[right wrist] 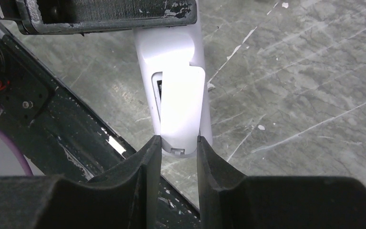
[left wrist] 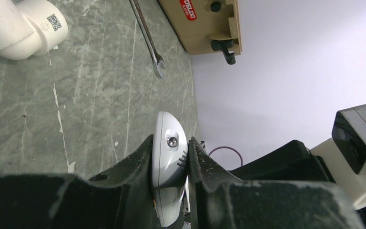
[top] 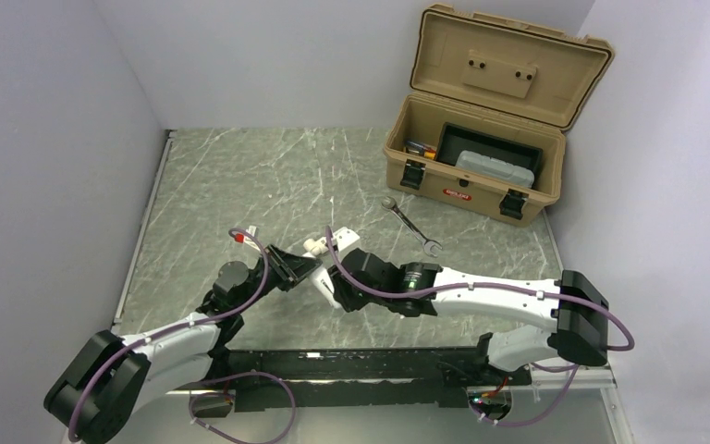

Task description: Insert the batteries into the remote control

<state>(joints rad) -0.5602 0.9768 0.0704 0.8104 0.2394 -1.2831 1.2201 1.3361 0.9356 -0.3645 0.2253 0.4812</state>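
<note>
while the left gripper (left wrist: 170, 160) clamps one end of the remote control (left wrist: 167, 133), the right gripper (right wrist: 179, 143) pinches its battery cover (right wrist: 181, 105), slightly ajar, above the marbled table (right wrist: 290, 71).

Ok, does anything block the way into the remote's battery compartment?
Yes: the white plastic battery cover, pinched by the right claw, covers most of the opening in the flat white remote control.

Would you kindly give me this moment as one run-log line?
left gripper: shut on remote | right gripper: shut on cover | remote: held above table | batteries: not seen
</note>
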